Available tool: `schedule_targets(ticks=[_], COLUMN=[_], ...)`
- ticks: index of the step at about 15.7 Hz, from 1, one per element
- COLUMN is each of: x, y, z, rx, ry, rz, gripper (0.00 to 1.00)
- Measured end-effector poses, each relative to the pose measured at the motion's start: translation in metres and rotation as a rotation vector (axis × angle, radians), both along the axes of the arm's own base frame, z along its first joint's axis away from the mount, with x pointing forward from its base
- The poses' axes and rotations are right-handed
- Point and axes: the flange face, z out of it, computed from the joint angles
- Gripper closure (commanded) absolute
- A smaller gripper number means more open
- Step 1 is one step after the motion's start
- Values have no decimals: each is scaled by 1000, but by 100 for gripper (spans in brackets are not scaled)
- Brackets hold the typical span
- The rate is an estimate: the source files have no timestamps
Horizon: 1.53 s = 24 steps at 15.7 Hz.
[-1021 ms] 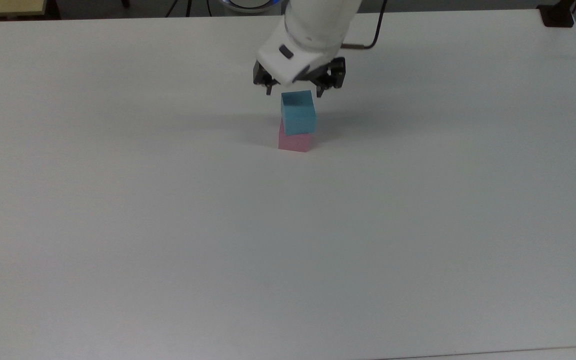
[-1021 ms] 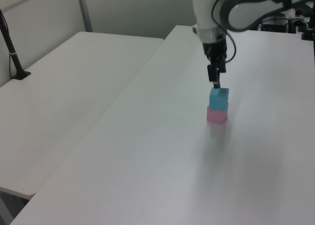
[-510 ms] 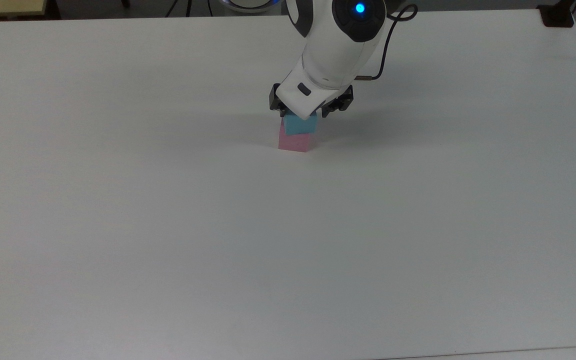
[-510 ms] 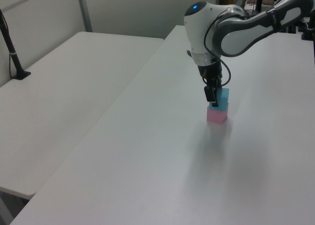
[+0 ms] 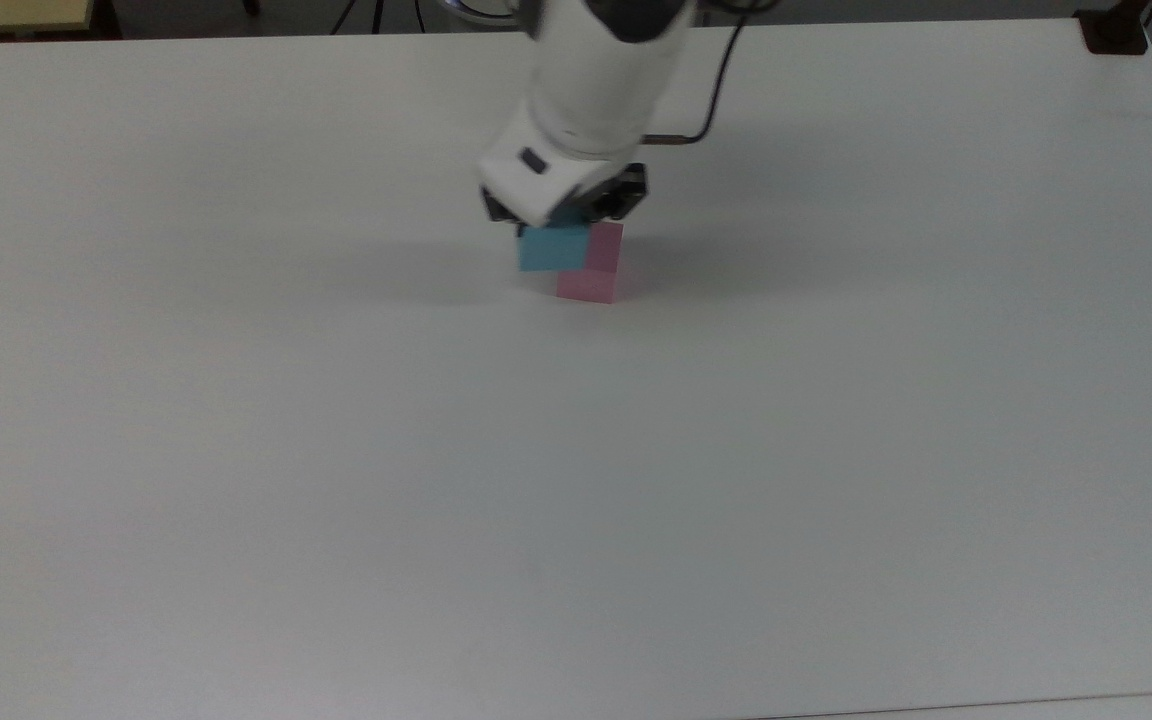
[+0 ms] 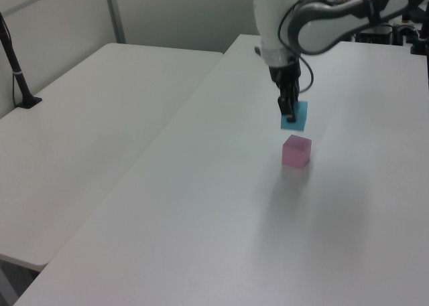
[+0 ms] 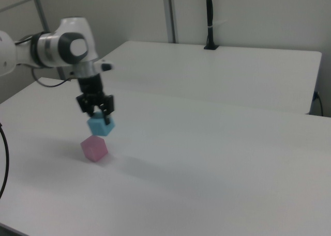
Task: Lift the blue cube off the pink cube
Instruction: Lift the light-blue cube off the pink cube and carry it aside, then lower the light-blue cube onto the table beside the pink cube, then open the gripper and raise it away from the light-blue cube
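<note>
1. blue cube (image 6: 294, 116) hangs in the air, pinched between the closed fingers of the gripper (image 6: 288, 112), clear of the pink cube (image 6: 296, 151) so it can be set elsewhere.
2. pink cube sits alone on the white table (image 6: 201, 205), just below centre right in the left view.
3. in the top view, the blue cube (image 5: 553, 247) appears at upper centre, overlapping the pink cube's left side.
4. white arm (image 7: 57, 49) reaches in from the right view's upper left, wrist pointing straight down.

The hand (image 6: 288, 112) has closed on the blue cube (image 6: 294, 116) and lifted it clear of the pink cube (image 6: 296, 151).
</note>
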Motion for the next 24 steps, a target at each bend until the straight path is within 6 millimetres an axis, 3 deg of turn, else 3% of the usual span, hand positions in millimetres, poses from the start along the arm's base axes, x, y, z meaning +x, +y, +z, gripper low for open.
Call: schedule_targets(ticks=[2,5,8,11,12,13,14,17,19,20,22,24], x=[12,29,53,74,79,81,83,84,87,88,84,63], y=[-51,-130,-182,-200,-200,-199,-200,-201,-202,-202,-203,-201], z=[15,9,-23,-73,-89,-98,-103,-102,-93,-79,-34,24], rx=[10,9,10,-7,-12,-14,-16,-8,-7,-10,-11,-4], ry=[-22,-15,-10,-33,-36,-38,-42,-47,-66,-92,-159,-169], rz=[-10,-31,-23,-5,1,4,5,-4,-16,-35,-123,-201], gripper=[85,84,81,74,61,19,0,0,0,0,0,0])
